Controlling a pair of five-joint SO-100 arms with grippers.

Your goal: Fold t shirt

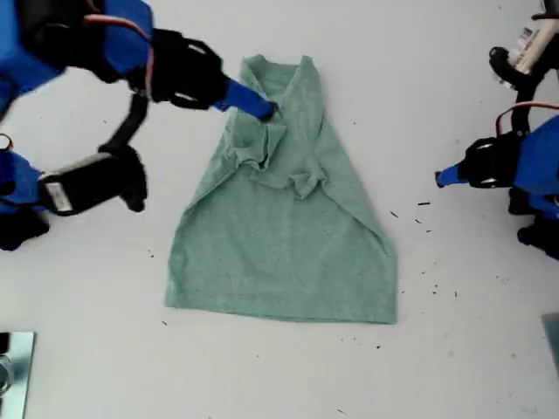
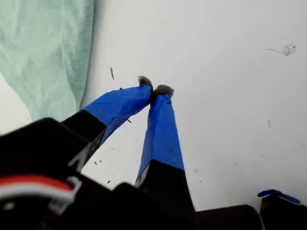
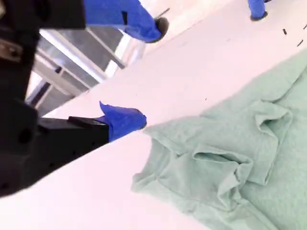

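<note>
The pale green t shirt (image 1: 279,244) lies flat on the white table, hem toward the exterior view's bottom, both sleeves folded inward and bunched near the chest. My second gripper (image 1: 265,110) hangs over the shirt close to the collar, reaching in from the exterior view's left. The second wrist view shows it (image 3: 144,74) open wide, one blue fingertip (image 3: 127,120) at the edge of the cloth (image 3: 240,167) and nothing between the fingers. My first gripper (image 2: 153,88) is shut and empty above bare table. It (image 1: 444,177) sits off the shirt at the exterior view's right, with the shirt's edge (image 2: 43,52) beside it.
Dark specks (image 1: 424,209) dot the table at the exterior view's right of the shirt. A metal object (image 1: 13,375) sits at that view's bottom left corner. My first arm's wrist camera and a cable show at its top right. Metal framing (image 3: 72,62) shows beyond the table.
</note>
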